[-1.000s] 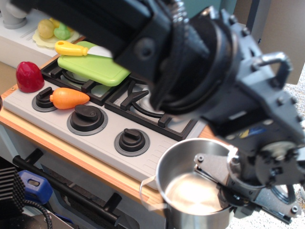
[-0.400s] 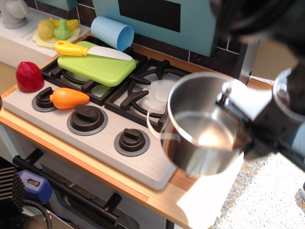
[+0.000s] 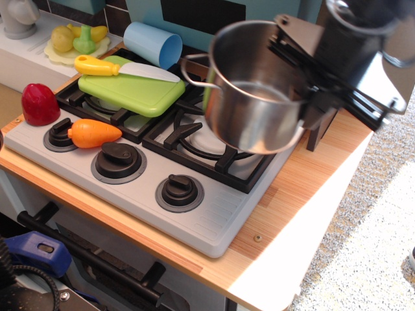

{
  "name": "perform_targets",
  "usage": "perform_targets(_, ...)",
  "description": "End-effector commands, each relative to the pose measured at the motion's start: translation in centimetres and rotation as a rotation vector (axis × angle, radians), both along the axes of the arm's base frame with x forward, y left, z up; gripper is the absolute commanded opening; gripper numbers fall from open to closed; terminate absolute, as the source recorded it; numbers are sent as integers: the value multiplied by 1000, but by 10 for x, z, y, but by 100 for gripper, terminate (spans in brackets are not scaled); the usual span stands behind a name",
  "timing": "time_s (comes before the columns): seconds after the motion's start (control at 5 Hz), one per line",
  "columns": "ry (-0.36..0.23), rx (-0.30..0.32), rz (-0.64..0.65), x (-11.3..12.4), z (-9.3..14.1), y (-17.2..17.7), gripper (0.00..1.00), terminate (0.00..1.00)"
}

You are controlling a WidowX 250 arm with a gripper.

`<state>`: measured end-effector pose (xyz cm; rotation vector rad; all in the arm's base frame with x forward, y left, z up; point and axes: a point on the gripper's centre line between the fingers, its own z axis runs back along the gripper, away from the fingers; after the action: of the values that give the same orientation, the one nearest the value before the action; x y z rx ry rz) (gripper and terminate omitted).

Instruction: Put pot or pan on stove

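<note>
The shiny steel pot (image 3: 253,91) hangs tilted in the air above the right burner (image 3: 207,142) of the grey toy stove (image 3: 139,188). One wire loop handle (image 3: 194,70) sticks out to its left. My gripper (image 3: 299,74) comes in from the upper right and is shut on the pot's right rim. The pot's bottom does not touch the grate. The left burner is mostly covered by a green cutting board (image 3: 133,91).
A yellow-handled toy knife (image 3: 120,68) lies on the board. A light-blue cup (image 3: 152,44) lies behind it. A toy carrot (image 3: 94,133) and a red pepper (image 3: 40,103) sit at the stove's front left, by the three black knobs (image 3: 178,189). Wooden counter (image 3: 311,175) lies to the right.
The pot was lifted from the counter's front right edge and carried up and back left, so it now hangs over the right burner. The arm swung to the upper right.
</note>
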<state>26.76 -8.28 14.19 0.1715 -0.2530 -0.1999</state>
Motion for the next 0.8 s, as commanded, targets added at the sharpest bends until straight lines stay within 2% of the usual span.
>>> perform_targets(0.0, -50, -75, -48, 3, 13, 14, 0, 0)
perform_targets(0.2, -76, -74, -89, 15, 12, 26, 0, 0)
perform_targets(0.4, -110, -98, -130, 29, 8, 41, 0, 0)
perform_targets(0.6, -127, -162, -168, 35, -7, 59, 0, 0)
